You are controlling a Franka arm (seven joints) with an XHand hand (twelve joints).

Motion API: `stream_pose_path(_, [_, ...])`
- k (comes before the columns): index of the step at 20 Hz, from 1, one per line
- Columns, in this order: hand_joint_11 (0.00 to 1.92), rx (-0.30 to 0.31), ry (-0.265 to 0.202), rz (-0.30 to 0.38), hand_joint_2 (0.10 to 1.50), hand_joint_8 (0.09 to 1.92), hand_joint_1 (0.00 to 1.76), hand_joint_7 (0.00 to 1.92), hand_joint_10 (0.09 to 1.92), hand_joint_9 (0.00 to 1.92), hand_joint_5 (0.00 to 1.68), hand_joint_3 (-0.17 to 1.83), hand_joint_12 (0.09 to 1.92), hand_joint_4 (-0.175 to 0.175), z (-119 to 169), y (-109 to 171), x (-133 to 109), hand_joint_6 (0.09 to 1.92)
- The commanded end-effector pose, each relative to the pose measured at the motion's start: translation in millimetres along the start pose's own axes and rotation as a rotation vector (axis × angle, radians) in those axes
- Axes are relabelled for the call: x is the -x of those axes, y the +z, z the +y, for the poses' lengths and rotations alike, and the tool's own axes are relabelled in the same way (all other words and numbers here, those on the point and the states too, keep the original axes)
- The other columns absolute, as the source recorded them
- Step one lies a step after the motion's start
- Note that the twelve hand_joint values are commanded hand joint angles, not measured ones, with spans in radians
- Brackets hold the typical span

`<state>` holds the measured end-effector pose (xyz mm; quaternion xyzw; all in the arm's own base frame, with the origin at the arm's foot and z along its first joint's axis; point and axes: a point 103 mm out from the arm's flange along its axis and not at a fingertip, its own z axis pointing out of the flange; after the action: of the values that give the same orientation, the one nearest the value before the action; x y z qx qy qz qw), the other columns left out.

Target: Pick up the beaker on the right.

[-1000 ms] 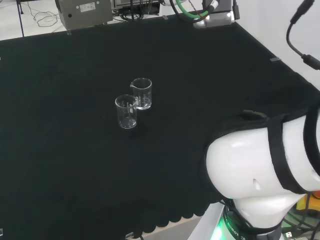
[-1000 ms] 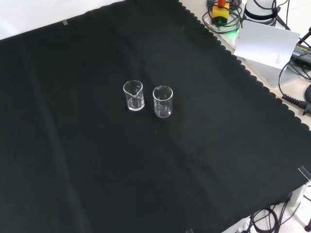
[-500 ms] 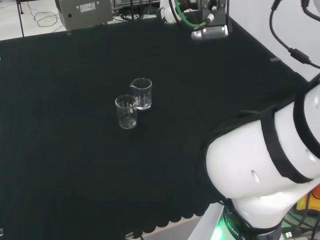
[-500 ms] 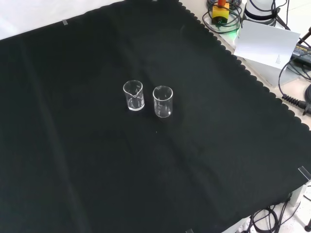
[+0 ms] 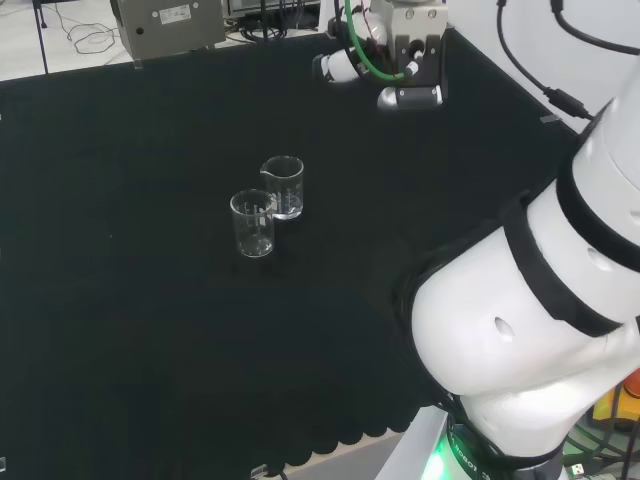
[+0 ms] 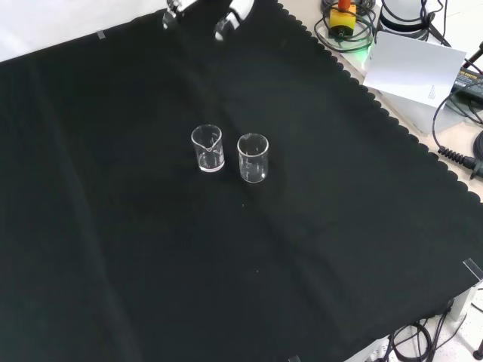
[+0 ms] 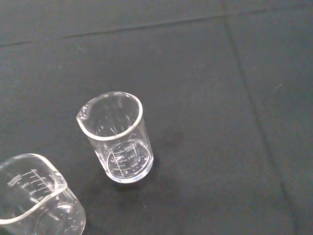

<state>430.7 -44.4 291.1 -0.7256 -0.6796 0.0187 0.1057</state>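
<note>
two small clear glass beakers are seen standing upright and apparently empty near the middle of the black cloth (image 6: 113, 249), almost touching. in the head view, the beaker on the right (image 5: 284, 186) is the one set slightly farther back, with a pouring spout at its rim; in the front view the same spouted beaker (image 6: 207, 148) appears on the left. the other beaker (image 5: 253, 223) is placed just beside it, nearer the bench's front edge in the head view. in the wrist view the spouted beaker (image 7: 117, 142) is shown close, with printed graduation marks on its wall and nothing inside.

the hand (image 5: 392, 62) is held well apart from both beakers, above the far part of the cloth in the head view, and its fingers (image 6: 229, 21) are seen at the top edge of the front view. they appear straight or relaxed, and nothing is held.

a mishap is judged likely to come from the narrow gap: a finger placed between the beakers could knock the neighbour over. the wrong beaker could also be taken, since right and left differ between views. smooth glass could slip.
</note>
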Motion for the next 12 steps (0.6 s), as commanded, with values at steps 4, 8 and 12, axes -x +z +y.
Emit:
stream_pose_path(4, [0.00,0.027,-0.057,0.091,1.12,0.55,0.35,0.06,0.68,0.17,0.30,0.22,1.25,-0.039,47.4,49.6,18.6,0.09])
stream_pose_path(8, [0.00,-0.001,-0.113,0.121,1.08,0.57,0.47,0.08,0.69,0.21,0.32,0.21,1.28,-0.042,52.6,70.9,22.9,0.09])
stream_pose_path(12, [0.00,-0.033,-0.166,0.204,0.88,0.59,0.72,0.11,0.68,0.28,0.36,0.34,1.31,-0.041,60.7,90.2,26.4,0.09])
